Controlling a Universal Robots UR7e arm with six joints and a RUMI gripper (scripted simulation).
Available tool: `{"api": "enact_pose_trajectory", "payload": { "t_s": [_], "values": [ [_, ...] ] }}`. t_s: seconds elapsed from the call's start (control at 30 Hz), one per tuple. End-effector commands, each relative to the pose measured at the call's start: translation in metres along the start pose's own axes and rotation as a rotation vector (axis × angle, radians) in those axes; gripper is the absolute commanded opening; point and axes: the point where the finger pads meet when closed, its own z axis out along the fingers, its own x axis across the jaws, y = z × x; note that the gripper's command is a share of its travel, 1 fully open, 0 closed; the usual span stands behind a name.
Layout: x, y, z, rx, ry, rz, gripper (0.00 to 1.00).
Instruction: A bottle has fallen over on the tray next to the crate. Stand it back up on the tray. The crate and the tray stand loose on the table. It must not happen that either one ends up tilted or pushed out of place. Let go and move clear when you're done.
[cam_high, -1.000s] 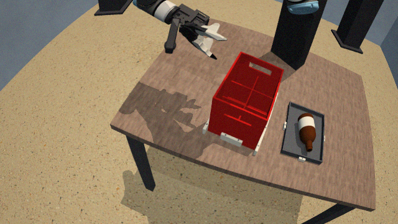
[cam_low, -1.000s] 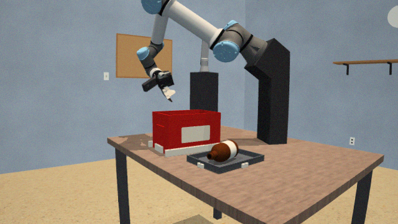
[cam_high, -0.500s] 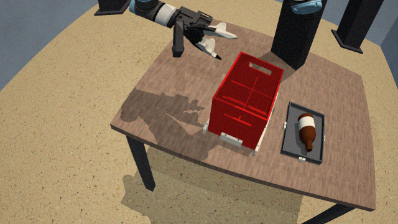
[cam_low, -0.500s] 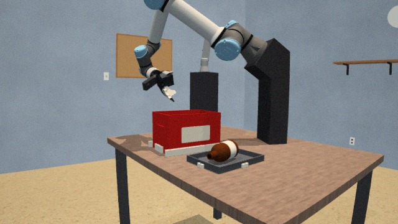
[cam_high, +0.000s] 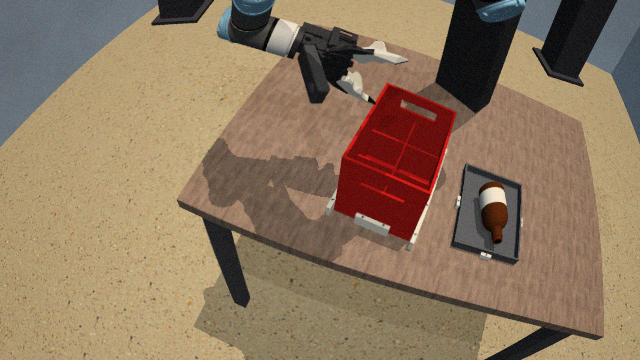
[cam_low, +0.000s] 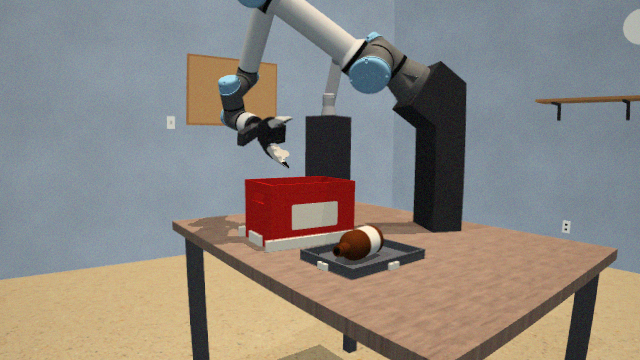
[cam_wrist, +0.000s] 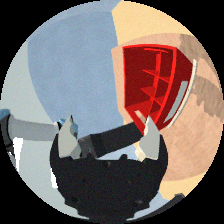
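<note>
Brown bottle (cam_high: 494, 212) (cam_low: 358, 242), blank white label, lying on gray tray (cam_high: 468, 225) (cam_low: 352, 271)

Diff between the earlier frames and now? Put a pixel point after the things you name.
The gripper (cam_high: 391, 81) (cam_low: 290, 142) (cam_wrist: 109, 116) has turned, its fingers now more level, and in the top view it has shifted slightly toward the black pedestal (cam_high: 470, 60) (cam_low: 440, 165). Nothing taken hold of or let go; it is open. Unchanged: bottle (cam_high: 493, 212) (cam_low: 359, 243) on its side in the tray (cam_high: 460, 212) (cam_low: 407, 256), crate (cam_high: 380, 205) (cam_low: 275, 212) (cam_wrist: 137, 80) upright.
</note>
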Motion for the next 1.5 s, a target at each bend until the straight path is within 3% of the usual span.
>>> {"api": "enact_pose_trajectory", "payload": {
  "t_s": [0.0, 0.5, 0.57, 1.07, 1.2, 1.47],
  "values": [
    [0.0, 0.004, 0.014, -0.052, 0.007, -0.06, 1.0],
    [0.001, 0.025, 0.069, -0.272, 0.022, -0.327, 1.0],
    [0.001, 0.025, 0.069, -0.272, 0.022, -0.327, 1.0],
    [0.006, 0.044, 0.117, -0.51, 0.043, -0.633, 1.0],
    [0.006, 0.046, 0.123, -0.543, 0.047, -0.676, 1.0],
    [-0.015, 0.097, 0.126, -0.697, 0.054, -0.567, 1.0]
  ]
}}
